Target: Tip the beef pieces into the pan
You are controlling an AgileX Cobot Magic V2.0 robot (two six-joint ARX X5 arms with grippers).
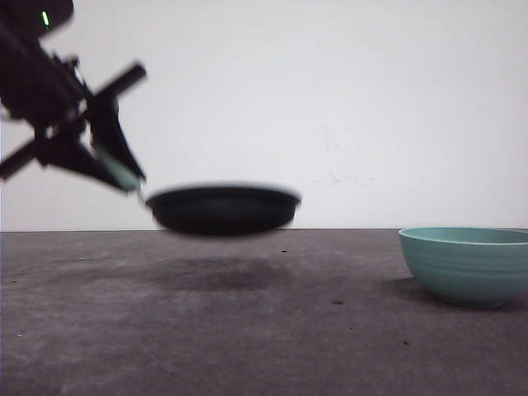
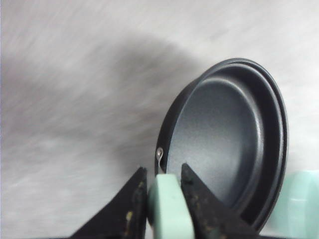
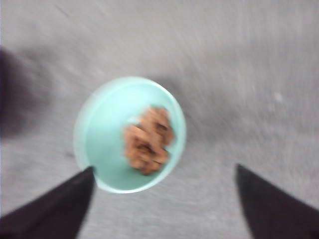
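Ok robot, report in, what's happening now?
Left gripper shut on pan handle, pan airborne. Right gripper open above bowl. Beef pieces in bowl.

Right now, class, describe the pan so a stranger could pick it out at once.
Start at the grey table. Above its left side, the left gripper holds the pan in the air by its pale green handle. Unlike the teal bowl with the beef pieces, it is black, shallow and empty.

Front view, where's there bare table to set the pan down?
Bare table runs beneath the lifted pan, held by the left gripper, and across to the teal bowl holding the beef pieces. The far right, around that bowl, is occupied.
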